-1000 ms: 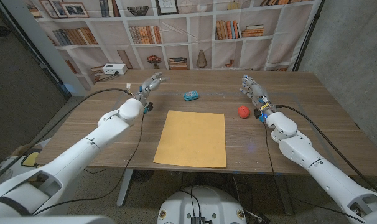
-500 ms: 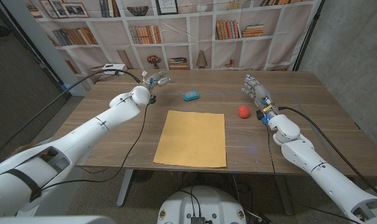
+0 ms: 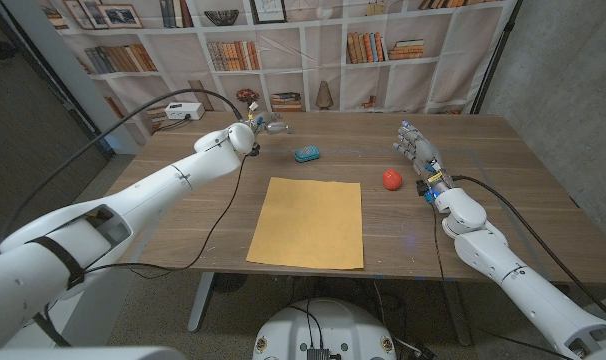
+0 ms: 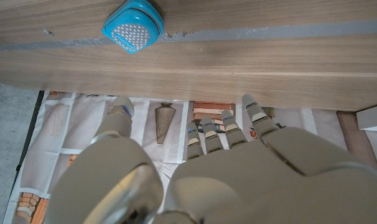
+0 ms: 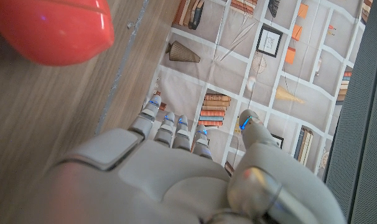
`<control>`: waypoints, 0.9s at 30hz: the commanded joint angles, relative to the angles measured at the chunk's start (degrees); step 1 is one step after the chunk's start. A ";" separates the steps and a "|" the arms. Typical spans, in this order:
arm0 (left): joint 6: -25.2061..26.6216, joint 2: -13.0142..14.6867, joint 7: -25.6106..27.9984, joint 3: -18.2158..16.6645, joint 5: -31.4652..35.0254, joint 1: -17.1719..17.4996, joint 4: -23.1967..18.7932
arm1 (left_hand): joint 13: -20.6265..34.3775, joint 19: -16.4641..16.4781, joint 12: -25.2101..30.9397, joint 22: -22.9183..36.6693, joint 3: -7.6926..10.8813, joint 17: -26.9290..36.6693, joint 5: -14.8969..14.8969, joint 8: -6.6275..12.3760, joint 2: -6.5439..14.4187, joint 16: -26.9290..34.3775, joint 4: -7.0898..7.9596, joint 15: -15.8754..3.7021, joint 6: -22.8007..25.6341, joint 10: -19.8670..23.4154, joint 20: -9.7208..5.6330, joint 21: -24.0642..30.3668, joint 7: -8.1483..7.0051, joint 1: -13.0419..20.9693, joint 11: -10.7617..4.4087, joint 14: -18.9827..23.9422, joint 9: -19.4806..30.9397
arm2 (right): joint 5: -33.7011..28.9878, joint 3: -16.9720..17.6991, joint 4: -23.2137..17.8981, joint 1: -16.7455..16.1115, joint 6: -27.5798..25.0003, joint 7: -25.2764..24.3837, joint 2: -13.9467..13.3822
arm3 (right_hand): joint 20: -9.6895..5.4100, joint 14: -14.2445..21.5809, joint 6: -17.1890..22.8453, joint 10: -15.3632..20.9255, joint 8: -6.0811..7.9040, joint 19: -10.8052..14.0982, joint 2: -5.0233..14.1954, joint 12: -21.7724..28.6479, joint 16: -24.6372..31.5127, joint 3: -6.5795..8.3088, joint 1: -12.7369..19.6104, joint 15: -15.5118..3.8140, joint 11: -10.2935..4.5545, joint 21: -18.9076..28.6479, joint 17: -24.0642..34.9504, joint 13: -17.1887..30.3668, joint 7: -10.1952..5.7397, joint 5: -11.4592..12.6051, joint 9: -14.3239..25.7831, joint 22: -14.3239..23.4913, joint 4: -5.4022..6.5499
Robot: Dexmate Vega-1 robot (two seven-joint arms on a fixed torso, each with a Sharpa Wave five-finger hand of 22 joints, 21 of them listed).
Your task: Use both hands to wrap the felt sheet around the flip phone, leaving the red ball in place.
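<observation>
Flip phone [image 3: 306, 154]: blue, closed, near the table's far edge, apart from the felt sheet [image 3: 307, 222], which lies flat mid-table toward the near edge.

Left hand [image 3: 264, 124]: above the far edge, just left of the phone, fingers apart, holding nothing.

Red ball [image 3: 391, 179]: right of the sheet, not touching it.

Right hand [image 3: 415, 148]: just beyond the ball, fingers spread, empty.

Risks, judged: phone is off the sheet, so a careless carry may drop it; right hand reaching for the sheet edge may nudge the ball, which would roll.
</observation>
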 commanded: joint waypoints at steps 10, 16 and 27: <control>3.93 -4.75 -18.31 15.02 13.96 -13.48 4.65 | 0.95 2.51 1.54 0.20 -2.00 0.39 2.35 0.85 -1.52 0.79 0.10 -0.19 2.54 1.46 0.90 0.19 0.50 4.79 0.50 2.34 0.55 | 1.41 0.79 2.59 -0.26 2.77 1.84 0.82 | 0.30 0.01 0.91 1.06 -0.16 0.28 -0.08 0.58 0.38 -0.50 -0.40 0.57 -0.12 0.33 0.23 0.14 -0.08 -0.01 0.10 0.20 0.27; 5.83 -6.40 -21.32 18.27 18.54 -15.49 5.81 | 1.60 3.31 3.45 0.25 -3.18 0.51 3.04 1.26 -1.41 1.16 0.35 -1.01 3.92 4.52 0.35 0.32 0.64 7.54 0.07 4.38 0.74 | 1.50 0.82 3.05 -0.24 3.45 2.51 0.82 | 0.32 0.09 0.98 1.25 -0.25 0.26 -0.05 0.60 0.44 -0.65 -0.59 0.57 0.00 0.35 0.28 0.15 -0.04 -0.01 0.10 0.20 0.38; 3.78 -12.87 -25.24 21.70 20.75 -18.86 15.94 | 2.09 4.47 2.86 0.33 -5.50 0.73 3.50 0.03 -0.74 0.71 1.67 -0.39 2.22 1.59 -0.36 0.57 0.24 7.74 0.57 4.57 0.82 | 1.77 1.04 3.32 -0.37 3.61 2.57 0.91 | 0.30 0.19 1.24 1.52 -0.32 0.26 0.03 0.62 0.50 -0.85 -0.83 0.68 0.04 0.38 0.32 0.17 0.00 0.03 0.10 0.21 0.51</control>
